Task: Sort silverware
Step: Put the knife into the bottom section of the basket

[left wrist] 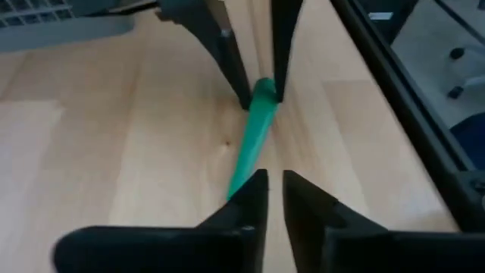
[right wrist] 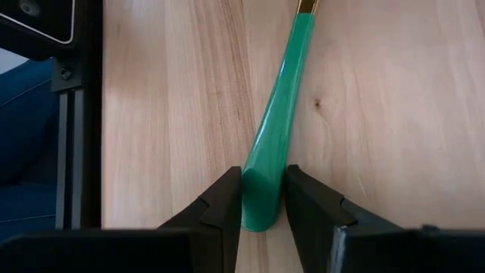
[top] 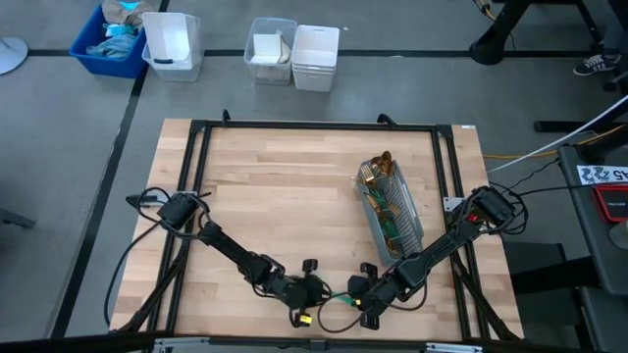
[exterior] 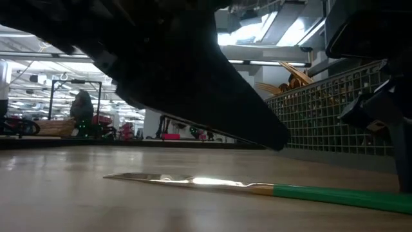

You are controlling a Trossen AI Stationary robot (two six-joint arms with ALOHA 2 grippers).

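Observation:
One knife [exterior: 212, 183] with a gold blade and a green handle [left wrist: 254, 136] lies flat on the wooden table near its front edge. My right gripper [right wrist: 263, 193] is shut on the handle's free end. My left gripper [left wrist: 274, 186] faces it from the handle's other end. Its fingers stand a narrow gap apart with bare wood between them, and the handle runs under one fingertip. In the high view both grippers [top: 329, 292] [top: 357, 292] meet over the knife [top: 340, 294]. The rest of the silverware [top: 378, 175] stands in the grey mesh caddy [top: 394, 216]. My right gripper pinches the green handle's rounded free end [right wrist: 261, 208] between its two fingers, one on each side. The fingers slant down from the table's right and point along the knife. The knife lies flat on the table. Whether my left gripper touches the knife I cannot tell.
The caddy [exterior: 335, 109] stands just behind the right arm toward the far right. A black frame [top: 314, 126] runs round the tabletop; its rail [right wrist: 76, 114] is close to the right gripper. Bins [top: 294, 54] sit on the floor beyond the far edge.

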